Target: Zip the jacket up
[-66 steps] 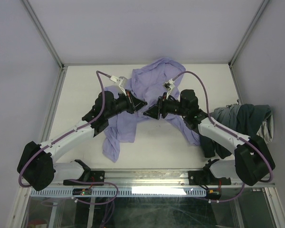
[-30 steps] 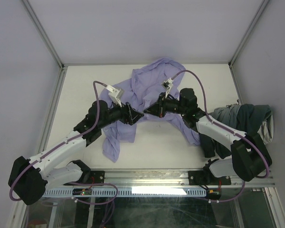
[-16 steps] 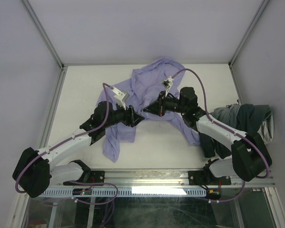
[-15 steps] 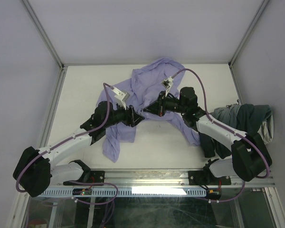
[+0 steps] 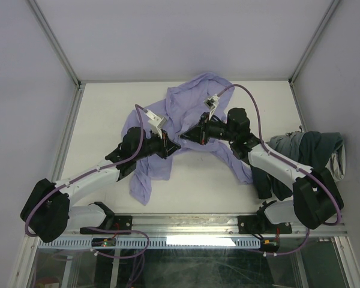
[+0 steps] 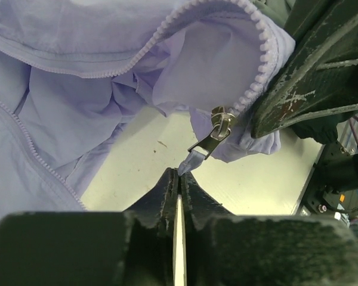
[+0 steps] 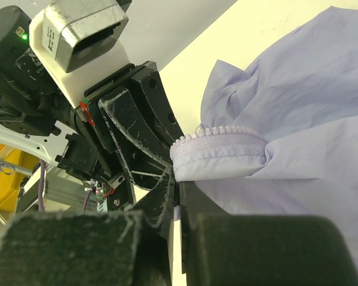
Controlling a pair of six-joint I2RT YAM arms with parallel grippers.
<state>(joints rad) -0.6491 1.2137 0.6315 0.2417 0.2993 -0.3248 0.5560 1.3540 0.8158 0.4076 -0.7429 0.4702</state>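
Left end effector [image 6: 178, 171] is pinched shut on the zipper pull [image 6: 210, 140]; the right end effector [image 7: 178, 179] is clamped on the jacket [image 5: 189, 99] hem beside it.
You've barely started. The slider [image 6: 222, 118] sits at the end of one row of teeth [image 6: 259, 53], and the other row [image 6: 33, 146] runs loose well to the left, not yet fed in, so I judge the whole zip remains to be done. The jacket lies crumpled across the middle and far bench [image 5: 102, 114], and both end effectors meet at its near edge, almost touching, with the hem corner apparently lifted. A dark grey-green garment [image 5: 309, 150] is heaped at the right.
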